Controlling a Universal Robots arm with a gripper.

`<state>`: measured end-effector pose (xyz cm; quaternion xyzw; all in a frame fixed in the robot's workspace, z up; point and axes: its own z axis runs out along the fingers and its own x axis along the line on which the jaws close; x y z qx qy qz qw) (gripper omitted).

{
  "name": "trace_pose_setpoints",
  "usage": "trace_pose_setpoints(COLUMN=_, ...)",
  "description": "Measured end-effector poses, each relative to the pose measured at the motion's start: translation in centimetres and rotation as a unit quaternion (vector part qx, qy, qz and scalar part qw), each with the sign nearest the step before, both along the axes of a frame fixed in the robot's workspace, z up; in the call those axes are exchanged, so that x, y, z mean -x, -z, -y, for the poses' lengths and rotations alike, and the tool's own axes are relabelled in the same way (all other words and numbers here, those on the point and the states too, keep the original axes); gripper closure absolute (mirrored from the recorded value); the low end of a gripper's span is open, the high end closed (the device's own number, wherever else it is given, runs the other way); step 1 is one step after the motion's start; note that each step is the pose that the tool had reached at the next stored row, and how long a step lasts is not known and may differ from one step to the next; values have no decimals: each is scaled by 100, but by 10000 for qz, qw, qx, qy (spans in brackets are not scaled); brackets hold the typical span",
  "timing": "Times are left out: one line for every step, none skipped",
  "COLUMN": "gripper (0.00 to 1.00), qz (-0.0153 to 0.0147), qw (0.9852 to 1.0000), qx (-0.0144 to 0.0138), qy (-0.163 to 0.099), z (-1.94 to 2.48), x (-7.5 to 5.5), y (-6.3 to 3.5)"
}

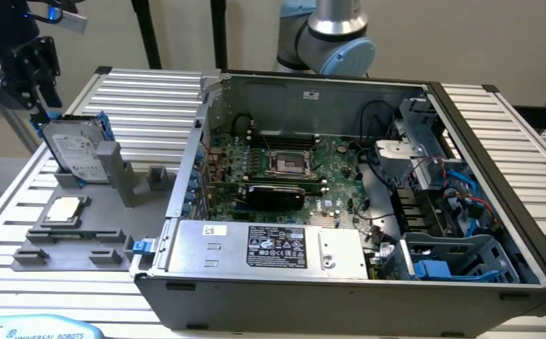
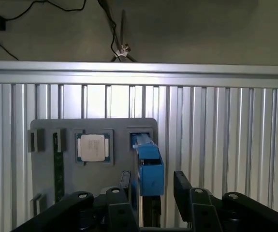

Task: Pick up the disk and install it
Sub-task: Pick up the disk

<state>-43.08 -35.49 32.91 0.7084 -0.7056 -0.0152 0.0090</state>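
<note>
1. Exterior view: off-arm and raised, angled down across the ribbed surface (image 1: 150, 92) onto the open computer case (image 1: 348, 289). Mid-range, whole case in frame.
2. Wrist view: looks down past its own fingers (image 2: 183, 186), close over the grey fixture plate (image 2: 120, 145).
3. Shared: that plate, the disk (image 2: 148, 164), the CPU chip (image 2: 93, 147).

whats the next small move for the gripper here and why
Probably a short straight descent. The gripper is open, its fingers either side of the blue carrier of the disk, which stands upright in the grey holder. In the exterior view the gripper hangs just above the disk, so closing now seems too early.
</note>
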Motion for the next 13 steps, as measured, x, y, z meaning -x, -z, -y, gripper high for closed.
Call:
trace_pose_setpoints(gripper=52, qz=1, qw=10000, qx=0, qy=0, z=0, x=0, y=18)
trace_pose_setpoints(gripper=52, qz=3, qw=10000, qx=0, qy=0, z=0, x=0, y=36)
trace_pose_setpoints(gripper=52, qz=4, qw=10000, qx=0, qy=0, z=0, x=0, y=55)
trace_pose_setpoints(gripper=52, qz=5, qw=10000, qx=0, qy=0, z=0, x=0, y=74)
trace_pose_setpoints(gripper=52, qz=6, qw=10000, qx=0, qy=0, z=0, x=0, y=91)
trace_pose_setpoints(gripper=52, qz=7, qw=10000, qx=0, qy=0, z=0, x=0, y=110)
trace_pose_setpoints(gripper=52, qz=8, qw=10000, qx=0, qy=0, z=0, x=0, y=128)
trace_pose_setpoints(gripper=52, qz=9, qw=10000, qx=0, qy=0, z=0, x=0, y=146)
trace_pose_setpoints(gripper=52, qz=9, qw=10000, qx=0, qy=0, z=0, x=0, y=164)
trace_pose_setpoints(gripper=52, qz=11, qw=10000, qx=0, qy=0, z=0, x=0, y=183)
trace_pose_setpoints(gripper=52, qz=11, qw=10000, qx=0, qy=0, z=0, x=0, y=200)
trace_pose_setpoints(gripper=52, qz=13, qw=10000, qx=0, qy=0, z=0, x=0, y=218)
trace_pose_setpoints(gripper=52, qz=15, qw=10000, qx=0, qy=-2, z=0, x=1, y=237)
